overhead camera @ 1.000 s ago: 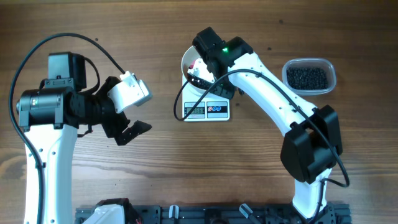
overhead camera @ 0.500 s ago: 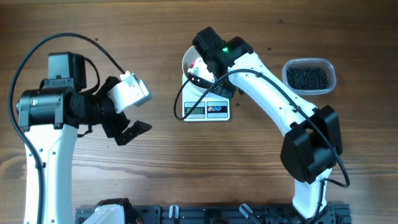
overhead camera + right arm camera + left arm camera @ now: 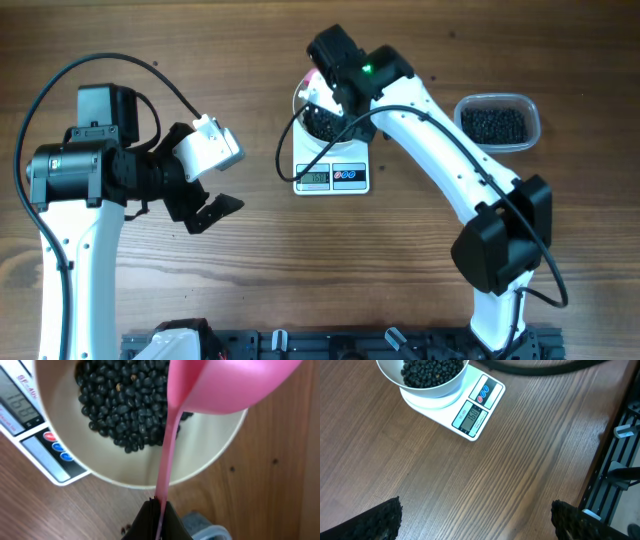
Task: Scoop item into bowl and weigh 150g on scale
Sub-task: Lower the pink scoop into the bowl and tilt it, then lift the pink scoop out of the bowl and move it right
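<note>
Risen up-frame, right hand (image 3: pixel 159 510) pinches pink plastic scoop (image 3: pixel 220 385) over white round bowl (image 3: pixel 210 455); overtipping risks overshoot; left hand (image 3: pixel 213 212) spread.

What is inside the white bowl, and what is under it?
Inside the bowl lie many black beads; the pink scoop above hides part of the bowl. Under it stands the scale, only its display end showing; the bowl covers the rest.
</note>
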`<action>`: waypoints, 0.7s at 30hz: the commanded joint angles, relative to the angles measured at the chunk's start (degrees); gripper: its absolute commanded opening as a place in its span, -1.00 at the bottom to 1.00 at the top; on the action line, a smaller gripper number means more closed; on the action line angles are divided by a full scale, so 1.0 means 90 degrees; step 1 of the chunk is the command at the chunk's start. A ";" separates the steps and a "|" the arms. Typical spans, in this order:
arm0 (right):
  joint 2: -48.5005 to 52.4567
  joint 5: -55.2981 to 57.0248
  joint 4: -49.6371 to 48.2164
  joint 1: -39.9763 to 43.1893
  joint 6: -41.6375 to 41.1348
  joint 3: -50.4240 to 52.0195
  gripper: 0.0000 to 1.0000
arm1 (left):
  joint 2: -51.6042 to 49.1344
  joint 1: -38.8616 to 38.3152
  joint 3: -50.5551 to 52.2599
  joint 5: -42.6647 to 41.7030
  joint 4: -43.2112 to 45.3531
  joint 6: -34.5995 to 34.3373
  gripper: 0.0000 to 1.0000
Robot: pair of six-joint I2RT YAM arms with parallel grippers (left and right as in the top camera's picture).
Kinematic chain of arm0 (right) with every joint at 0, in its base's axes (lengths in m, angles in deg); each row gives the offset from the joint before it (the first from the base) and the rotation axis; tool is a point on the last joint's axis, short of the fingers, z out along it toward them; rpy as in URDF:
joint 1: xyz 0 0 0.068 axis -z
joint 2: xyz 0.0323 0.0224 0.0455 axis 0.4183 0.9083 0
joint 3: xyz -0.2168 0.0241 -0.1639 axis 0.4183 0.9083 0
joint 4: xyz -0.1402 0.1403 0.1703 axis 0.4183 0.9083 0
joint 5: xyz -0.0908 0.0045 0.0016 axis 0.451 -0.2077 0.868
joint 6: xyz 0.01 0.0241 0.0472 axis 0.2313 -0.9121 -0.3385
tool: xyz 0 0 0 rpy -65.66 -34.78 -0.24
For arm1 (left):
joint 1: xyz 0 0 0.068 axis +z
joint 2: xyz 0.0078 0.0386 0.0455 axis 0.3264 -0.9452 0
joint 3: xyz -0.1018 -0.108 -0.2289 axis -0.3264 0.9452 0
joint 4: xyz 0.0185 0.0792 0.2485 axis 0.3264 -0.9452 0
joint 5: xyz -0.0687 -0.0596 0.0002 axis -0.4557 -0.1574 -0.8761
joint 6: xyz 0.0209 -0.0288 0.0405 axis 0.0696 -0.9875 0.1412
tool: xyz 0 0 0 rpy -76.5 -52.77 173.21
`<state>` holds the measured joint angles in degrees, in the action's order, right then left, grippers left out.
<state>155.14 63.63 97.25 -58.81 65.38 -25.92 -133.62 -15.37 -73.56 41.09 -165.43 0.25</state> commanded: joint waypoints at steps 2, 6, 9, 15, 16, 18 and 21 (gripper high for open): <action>-0.0359 -0.0095 0.0517 -0.0002 -0.0512 -0.0270 -0.92 | 0.0063 0.0027 -0.0124 -0.0138 -0.0002 0.0126 1.00; -0.0527 -0.0270 0.0818 0.0000 -0.1163 -0.0270 -0.92 | 0.0063 0.0027 -0.0124 -0.0138 -0.0002 0.0126 1.00; -0.0780 -0.0291 0.0930 0.0087 -0.2076 -0.0274 -0.92 | 0.0063 0.0027 -0.0124 -0.0138 -0.0002 0.0124 1.00; -0.1426 -0.1698 0.1576 0.0891 -0.3847 -0.0272 -0.92 | 0.0063 0.0027 -0.0124 -0.0138 -0.0002 0.0124 1.00; -0.1501 -0.1814 0.1787 0.1103 -0.4104 -0.0272 -0.91 | 0.0063 0.0027 -0.0124 -0.0138 -0.0002 0.0124 1.00; -0.1581 -0.1836 0.2203 0.1508 -0.4612 -0.0272 -0.92 | 0.0063 0.0027 -0.0124 -0.0138 -0.0002 0.0126 1.00; -0.1583 -0.2399 0.2373 0.2166 -0.5030 -0.0236 -0.91 | 0.0063 0.0027 -0.0124 -0.0138 -0.0002 0.0126 1.00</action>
<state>141.94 49.86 118.43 -44.32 29.67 -27.25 -133.62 -15.37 -73.56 41.11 -165.43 0.23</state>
